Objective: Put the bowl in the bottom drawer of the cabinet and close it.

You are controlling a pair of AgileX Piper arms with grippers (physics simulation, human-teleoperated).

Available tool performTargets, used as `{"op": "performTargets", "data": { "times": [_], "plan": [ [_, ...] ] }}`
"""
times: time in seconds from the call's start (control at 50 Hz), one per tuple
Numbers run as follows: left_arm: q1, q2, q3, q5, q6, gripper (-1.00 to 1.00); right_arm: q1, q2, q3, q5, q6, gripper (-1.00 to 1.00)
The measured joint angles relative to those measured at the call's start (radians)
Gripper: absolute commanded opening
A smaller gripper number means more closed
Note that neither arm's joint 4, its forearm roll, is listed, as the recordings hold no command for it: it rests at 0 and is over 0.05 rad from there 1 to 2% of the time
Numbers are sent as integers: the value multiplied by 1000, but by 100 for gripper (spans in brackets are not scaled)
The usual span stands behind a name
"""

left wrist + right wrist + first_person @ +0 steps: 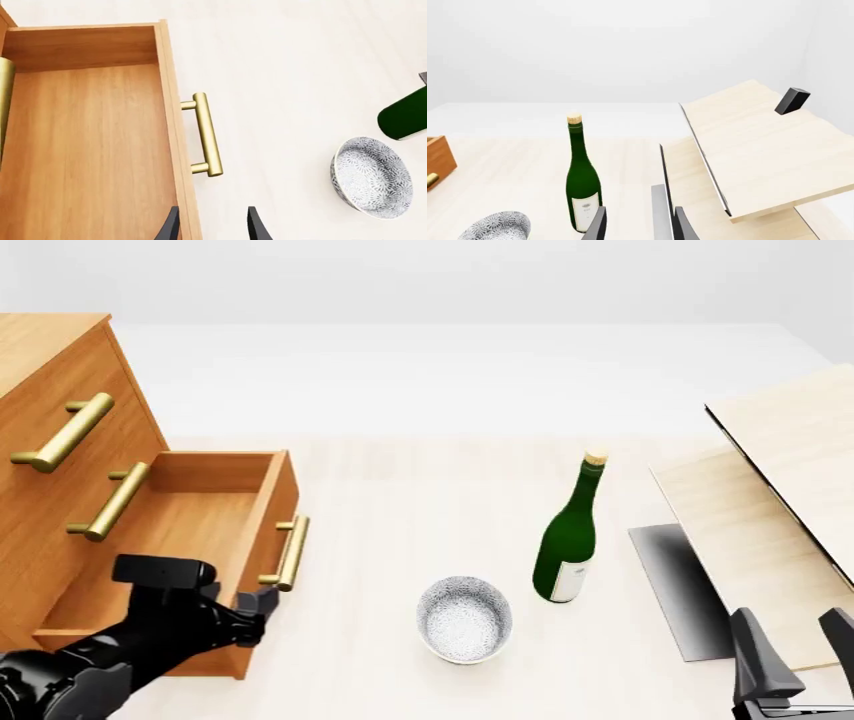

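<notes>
The bowl [465,618], speckled grey-white, stands upright on the table right of the cabinet [47,360]. The bottom drawer [187,525] is pulled out and holds nothing; its brass handle [287,552] faces the bowl. My left gripper [256,608] is open at the near end of the drawer front. In the left wrist view its fingers [172,226] straddle the front panel of the drawer [87,150], short of the handle [205,135], with the bowl [371,177] off to one side. My right gripper [790,645] is open at the near right, holding nothing, well away from the bowl [497,226].
A green wine bottle [567,540] stands just right of and behind the bowl. Pale wooden boards [787,490] lean at the right over a dark grey mat [674,585]. A small black block [792,100] rests on the upper board. Two upper drawers are closed.
</notes>
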Motion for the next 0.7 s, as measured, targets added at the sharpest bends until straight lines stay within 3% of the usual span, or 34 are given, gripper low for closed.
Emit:
{"op": "performTargets", "data": {
  "times": [0.7],
  "plan": [
    [-89,29,-28,-8,17,100,0,0,0,0,0,100]
  ]
}}
